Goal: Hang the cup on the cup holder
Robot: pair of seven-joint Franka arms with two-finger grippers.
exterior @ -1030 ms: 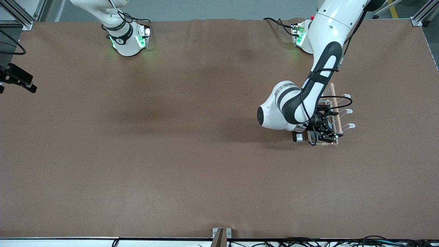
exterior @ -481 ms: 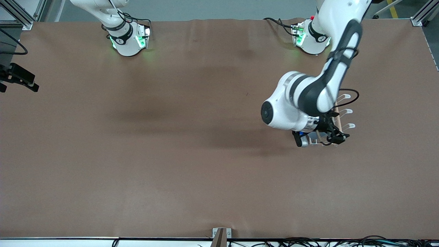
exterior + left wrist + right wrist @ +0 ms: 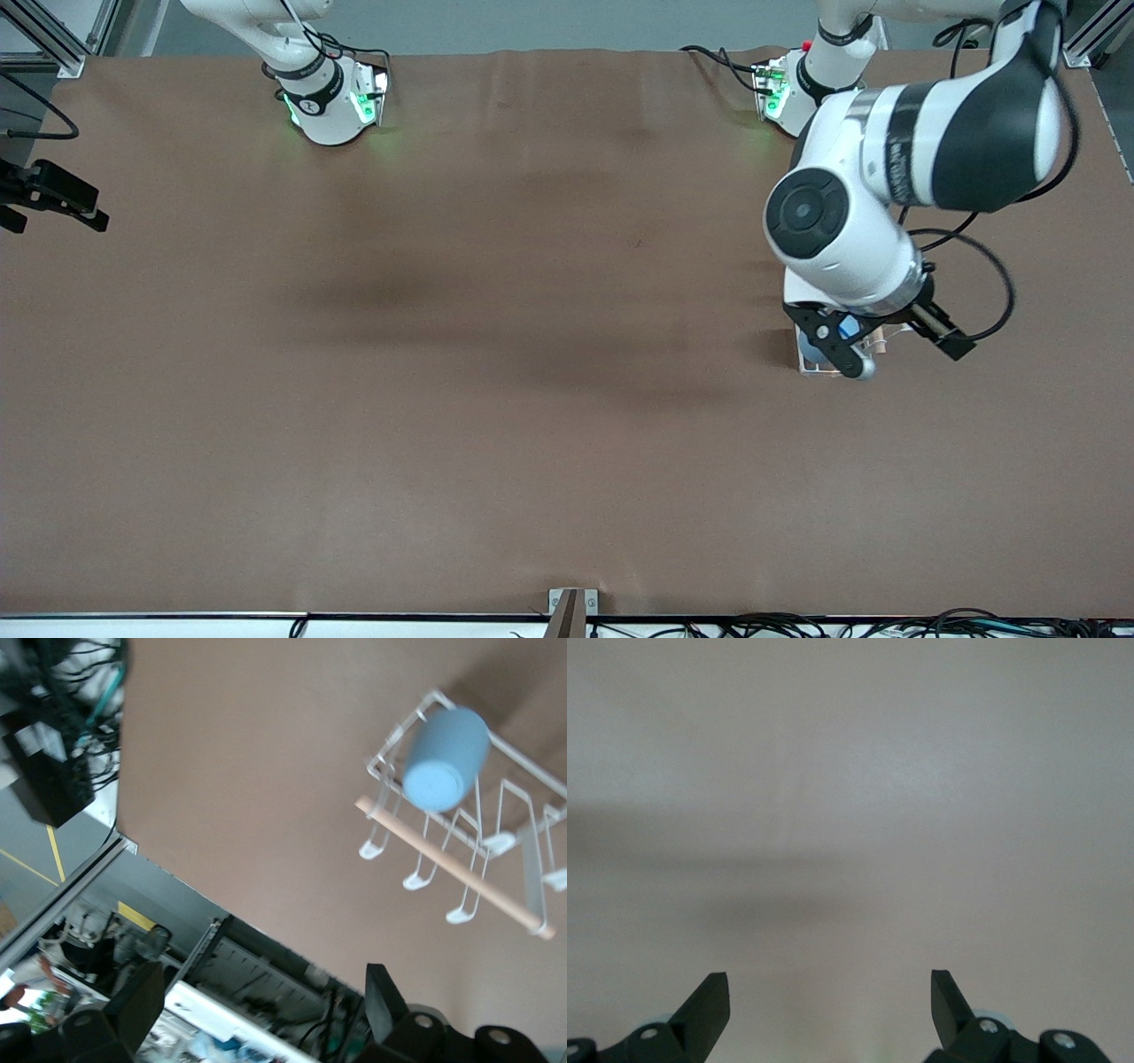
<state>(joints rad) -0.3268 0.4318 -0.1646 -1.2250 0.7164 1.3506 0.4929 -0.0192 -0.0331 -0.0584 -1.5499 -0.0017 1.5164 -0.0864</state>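
Brown matte desk (image 3: 443, 399), faintly wrinkled, softly shadowed. Grey floor (image 3: 549, 25) along the robots' edge. Aluminium posts (image 3: 53, 40) at 2 corners. Black cables (image 3: 797, 625) along the camera edge.

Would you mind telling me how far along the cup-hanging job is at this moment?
Done, it seems: the cup sits upside down on a prong at one end of the holder, free of any gripper. In hand: nothing; the left gripper is open and empty above the holder, while the right gripper, also open, waits near the table's edge. Left: apparently only clearing the left arm.
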